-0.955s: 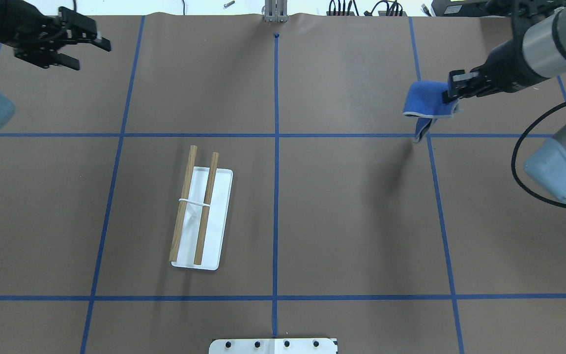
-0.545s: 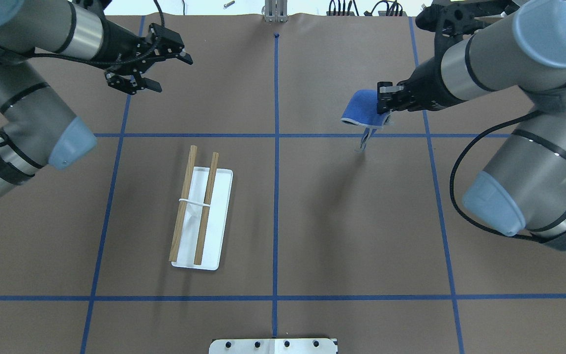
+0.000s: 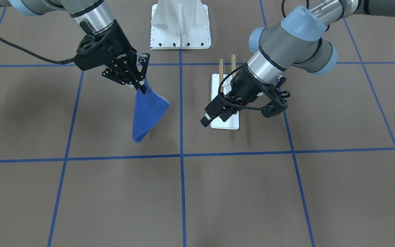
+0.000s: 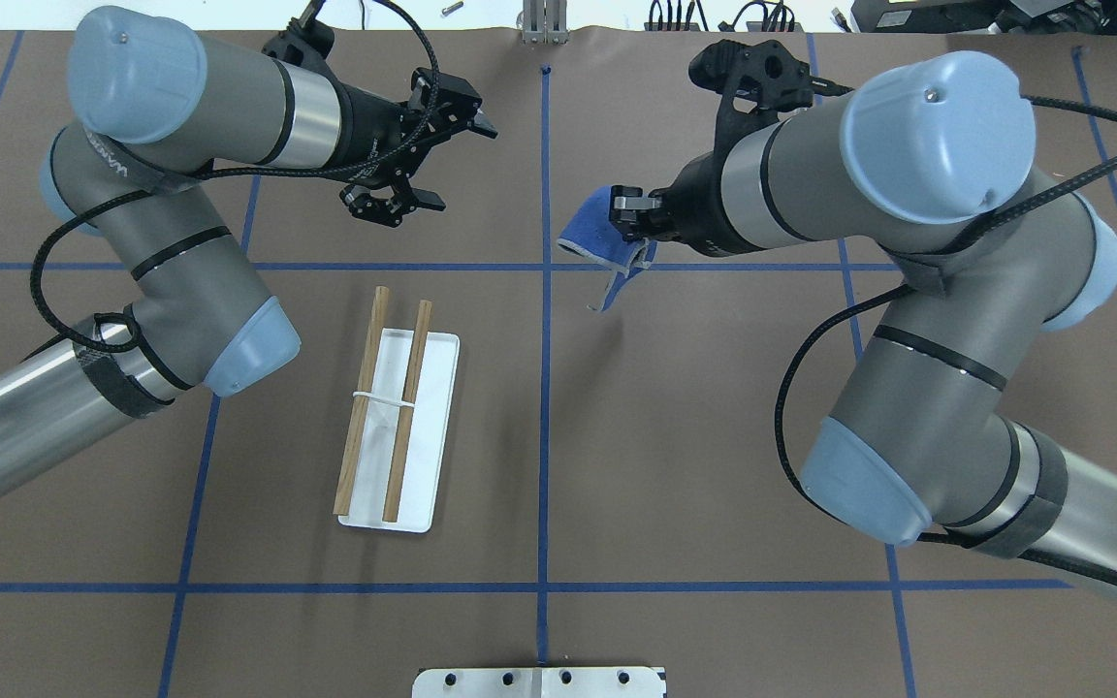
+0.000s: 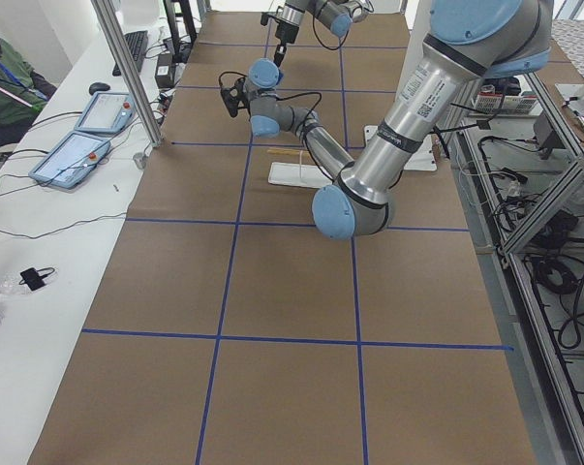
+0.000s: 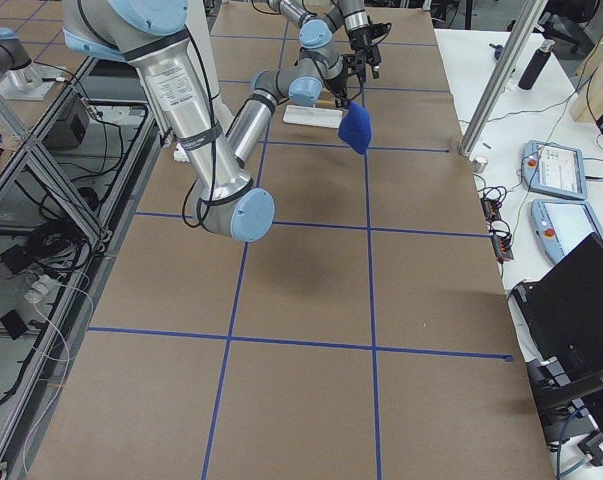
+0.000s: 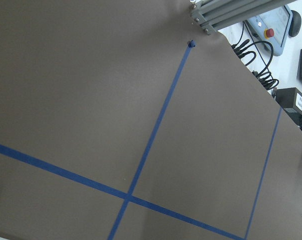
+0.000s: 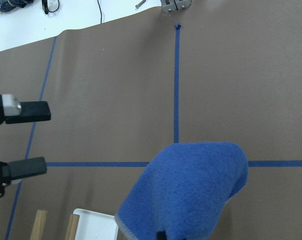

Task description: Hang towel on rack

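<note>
My right gripper (image 4: 632,225) is shut on one edge of the blue towel (image 4: 590,231), which hangs folded above the table just right of the centre line. It also shows in the front view (image 3: 147,111) and the right wrist view (image 8: 191,190). The rack (image 4: 387,407), two brown dowels over a white base plate (image 4: 430,436), stands left of centre and nearer the robot than the towel. My left gripper (image 4: 462,167) is open and empty, in the air beyond the rack's far end. The right wrist view shows its fingers (image 8: 25,112) spread apart.
A white bolted pedestal (image 3: 180,24) stands at the table's robot edge. Blue tape lines (image 4: 544,388) divide the brown table into squares. Cables and control boxes (image 4: 714,15) lie beyond the far edge.
My right gripper has carried the towel leftward toward the centre line. My left gripper has swung right toward the centre, staying open. The rack has not moved.
</note>
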{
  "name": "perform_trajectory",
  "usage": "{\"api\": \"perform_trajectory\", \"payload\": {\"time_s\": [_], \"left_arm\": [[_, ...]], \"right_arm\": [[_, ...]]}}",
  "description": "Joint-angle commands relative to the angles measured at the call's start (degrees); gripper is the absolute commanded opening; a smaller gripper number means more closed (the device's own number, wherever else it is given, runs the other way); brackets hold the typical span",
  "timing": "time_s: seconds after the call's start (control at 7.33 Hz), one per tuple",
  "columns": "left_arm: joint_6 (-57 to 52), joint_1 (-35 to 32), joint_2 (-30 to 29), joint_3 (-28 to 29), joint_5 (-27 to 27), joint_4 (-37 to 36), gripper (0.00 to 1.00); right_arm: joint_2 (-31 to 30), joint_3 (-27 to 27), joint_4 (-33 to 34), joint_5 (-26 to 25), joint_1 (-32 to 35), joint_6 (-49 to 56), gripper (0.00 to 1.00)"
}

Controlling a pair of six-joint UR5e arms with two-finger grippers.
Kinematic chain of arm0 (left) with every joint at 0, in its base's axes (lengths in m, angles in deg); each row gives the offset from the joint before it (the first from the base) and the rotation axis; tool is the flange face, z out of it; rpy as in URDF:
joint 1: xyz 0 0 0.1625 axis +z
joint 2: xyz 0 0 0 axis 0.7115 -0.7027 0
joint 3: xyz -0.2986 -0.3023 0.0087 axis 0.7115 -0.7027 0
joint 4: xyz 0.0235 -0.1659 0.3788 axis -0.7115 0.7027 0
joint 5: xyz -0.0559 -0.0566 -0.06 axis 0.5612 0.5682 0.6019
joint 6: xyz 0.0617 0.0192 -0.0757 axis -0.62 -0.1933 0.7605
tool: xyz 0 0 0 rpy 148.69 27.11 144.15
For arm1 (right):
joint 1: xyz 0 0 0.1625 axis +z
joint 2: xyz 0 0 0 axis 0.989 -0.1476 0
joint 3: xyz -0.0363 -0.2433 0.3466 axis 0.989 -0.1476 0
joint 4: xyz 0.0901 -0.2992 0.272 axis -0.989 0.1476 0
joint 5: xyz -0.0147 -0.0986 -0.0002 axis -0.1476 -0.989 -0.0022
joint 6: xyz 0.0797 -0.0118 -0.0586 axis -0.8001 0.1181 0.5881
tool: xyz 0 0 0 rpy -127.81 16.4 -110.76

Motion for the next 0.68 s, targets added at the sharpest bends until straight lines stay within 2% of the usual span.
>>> {"api": "perform_trajectory", "payload": {"time_s": [0.0, 0.27, 0.55], "left_arm": [[8.01, 1.42, -0.26, 3.09, -0.91, 7.58, 0.97], [11.69, 4.14, -1.13, 3.1, -4.76, 7.69, 0.97], [13.89, 5.03, -1.23, 3.1, -5.13, 10.57, 0.97]], "right_arm": [[2.79, -1.7, -0.23, -3.91, -0.97, -0.61, 0.0], [4.03, -5.04, -4.78, -5.07, -1.14, -2.7, 0.0], [4.03, -5.4, -5.51, -5.07, -1.14, -2.89, 0.0]]}}
